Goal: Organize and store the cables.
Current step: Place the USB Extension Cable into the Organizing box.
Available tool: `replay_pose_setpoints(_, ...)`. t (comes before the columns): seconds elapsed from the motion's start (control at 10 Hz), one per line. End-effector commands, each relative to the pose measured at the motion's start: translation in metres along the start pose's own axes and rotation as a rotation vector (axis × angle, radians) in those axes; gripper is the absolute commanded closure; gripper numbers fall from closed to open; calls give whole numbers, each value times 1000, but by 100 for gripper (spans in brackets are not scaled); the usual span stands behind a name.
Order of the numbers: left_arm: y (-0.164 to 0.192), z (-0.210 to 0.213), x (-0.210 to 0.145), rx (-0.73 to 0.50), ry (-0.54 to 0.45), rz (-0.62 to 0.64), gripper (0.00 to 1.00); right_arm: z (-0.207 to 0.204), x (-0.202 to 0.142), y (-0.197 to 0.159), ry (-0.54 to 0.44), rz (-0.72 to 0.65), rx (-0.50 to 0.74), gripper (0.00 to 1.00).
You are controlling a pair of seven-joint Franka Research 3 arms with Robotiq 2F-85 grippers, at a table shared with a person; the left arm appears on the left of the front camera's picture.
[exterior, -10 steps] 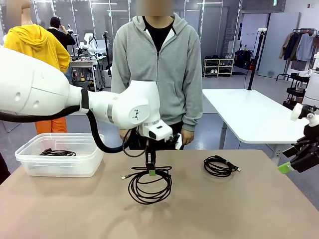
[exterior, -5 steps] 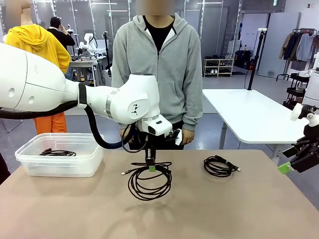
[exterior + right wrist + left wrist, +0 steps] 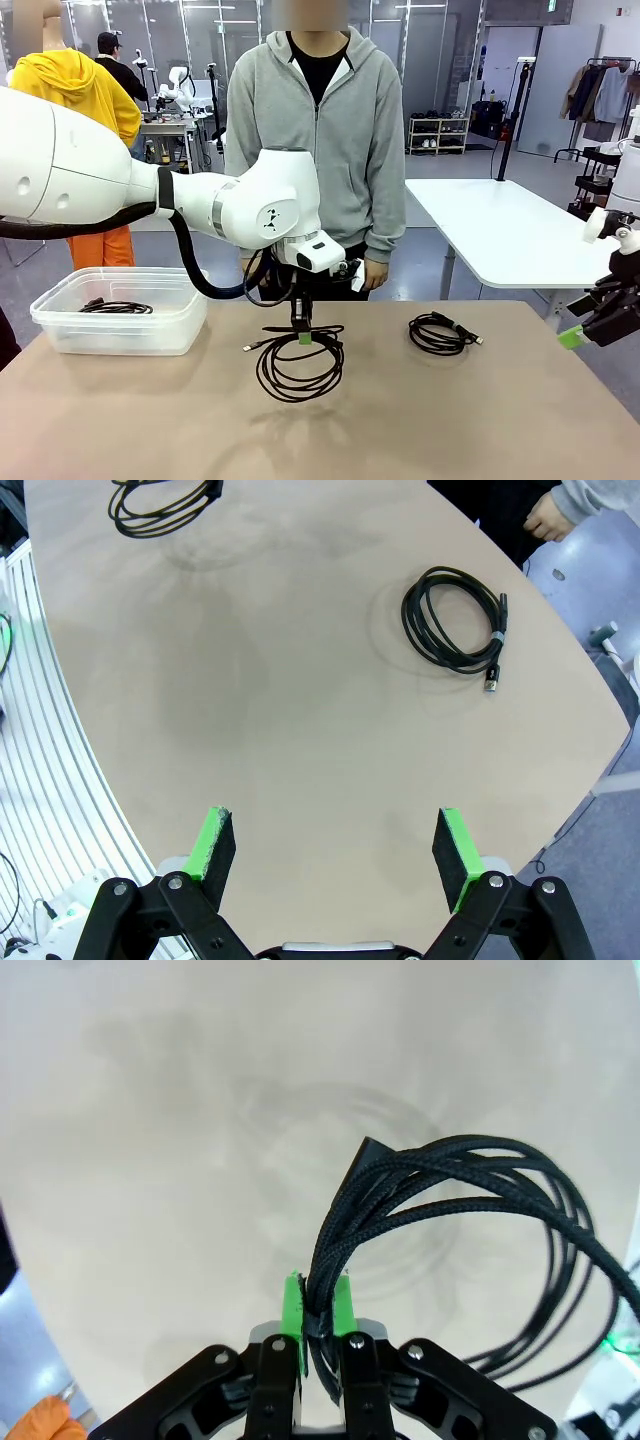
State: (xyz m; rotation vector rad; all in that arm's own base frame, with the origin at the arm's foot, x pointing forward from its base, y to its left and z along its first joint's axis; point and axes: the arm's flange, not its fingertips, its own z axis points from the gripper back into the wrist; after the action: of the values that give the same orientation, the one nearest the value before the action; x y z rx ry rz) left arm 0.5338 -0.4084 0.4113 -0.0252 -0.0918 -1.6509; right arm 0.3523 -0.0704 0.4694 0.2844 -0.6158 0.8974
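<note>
Three cables are in play, and only one is put away so far. Across the table [image 3: 500, 420] a person [image 3: 318, 150] stands at the far edge, hands low and partly hidden behind my wrist. My left arm [image 3: 230, 205] reaches in from the left to the middle. Over the last second its elbow has swung up and the wrist has risen a little, so the coil I carry [image 3: 300, 368] has come off the tabletop and now hangs above its own faint shadow. I take that to mean the pick-up is done and the carry to the tub [image 3: 60, 335], at the far left, comes next.

One stored cable [image 3: 115, 307] already lies inside the tub. I see it through cloudy plastic and cannot tell whether more lie under it. A loose coil [image 3: 437, 335] waits right of centre, near the far edge, well apart from both my arms.

My left gripper [image 3: 304, 338] is clamped on the top of the hanging coil, its strands pinched between the green pads [image 3: 292, 1305]. Whether every strand is caught I cannot make out, and the far loop runs out of my wrist view. My right gripper [image 3: 572, 337] sits at the right edge with its jaws wide apart, holding nothing
</note>
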Motion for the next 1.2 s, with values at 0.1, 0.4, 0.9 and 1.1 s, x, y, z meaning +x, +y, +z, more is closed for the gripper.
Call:
replay_pose_setpoints(0.1, 23, 55, -49, 24, -44, -63, 87, -1, 1, -1, 0, -8, -10, 0)
replay_pose_setpoints(0.4, 31, 108, -130, 104, -101, -125, 87, -1, 1, -1, 0, -8, -10, 0)
replay_pose_setpoints(0.9, 28, 148, -277, 124, -61, -26, 87, -1, 1, -1, 0, -8, -10, 0)
replay_pose_setpoints(1.1, 14, 155, -330, 139, -96, 0, 87, -1, 1, -1, 0, -8, -10, 0)
